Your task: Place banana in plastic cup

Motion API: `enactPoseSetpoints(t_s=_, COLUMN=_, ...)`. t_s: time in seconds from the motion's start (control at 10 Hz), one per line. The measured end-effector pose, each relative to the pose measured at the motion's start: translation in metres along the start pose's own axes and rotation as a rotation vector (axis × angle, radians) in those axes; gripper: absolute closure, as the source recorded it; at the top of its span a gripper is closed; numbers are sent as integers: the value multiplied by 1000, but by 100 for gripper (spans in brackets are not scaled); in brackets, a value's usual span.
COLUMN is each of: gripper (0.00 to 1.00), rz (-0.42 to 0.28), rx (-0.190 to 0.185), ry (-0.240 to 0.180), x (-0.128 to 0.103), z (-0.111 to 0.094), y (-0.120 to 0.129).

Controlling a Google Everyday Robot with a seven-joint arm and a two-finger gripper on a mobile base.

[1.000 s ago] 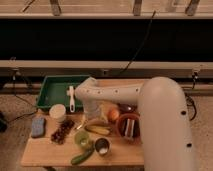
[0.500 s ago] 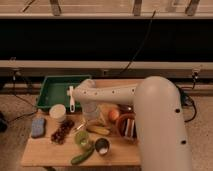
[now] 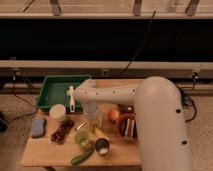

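Camera view: over the last second the bulky white robot arm (image 3: pixel 160 125) has leaned slightly further in over the pale wooden table (image 3: pixel 45 152). Its gripper (image 3: pixel 93 120) now hangs low at the middle of the board, right above the small yellow curved toy banana (image 3: pixel 99 131). I cannot tell whether the gripper is spread or pressed together, nor whether it touches the fruit.

The banana has turned a little but still lies just right of the translucent light green plastic cup (image 3: pixel 82 139), so nothing is lifted yet. I judge that the grasp is being made now. The short carry leftward to the cup remains.

From the left:
- A blue rectangular sponge (image 3: pixel 37 126) sits near the table's edge.
- A green plastic tray (image 3: pixel 50 92) stands behind, with a white-handled utensil (image 3: pixel 71 98) at its right side.
- A white cylindrical container (image 3: pixel 57 111) stands in front of the tray.
- A dark red bunch of toy grapes (image 3: pixel 62 131) lies near the cup's left side.
- A dark green cucumber (image 3: pixel 82 156) lies just in front of the cup.
- A small metal cup with a white inside (image 3: pixel 102 146) stands close beside the banana.
- A round orange fruit (image 3: pixel 114 115) and a brown bowl (image 3: pixel 127 125) sit further right.

The metal cup and the cucumber crowd the way. The banana looks longer than the cup's mouth is wide, so it probably has to go in end first.
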Motion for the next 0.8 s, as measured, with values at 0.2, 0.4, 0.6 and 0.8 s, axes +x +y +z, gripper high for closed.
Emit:
enactPoseSetpoints(t_s=0.2, gripper=100, rz=4, rx=4, ry=12, x=1, z=-4, y=2)
enactPoseSetpoints(t_s=0.4, gripper=100, rz=9, rx=6, ry=29, x=3, z=-11, y=6)
enactPoseSetpoints(t_s=0.6, gripper=100, rz=9, rx=4, ry=47, x=7, z=-19, y=9)
enactPoseSetpoints(t_s=0.8, gripper=100, rz=7, rx=6, ry=74, x=13, z=-33, y=12)
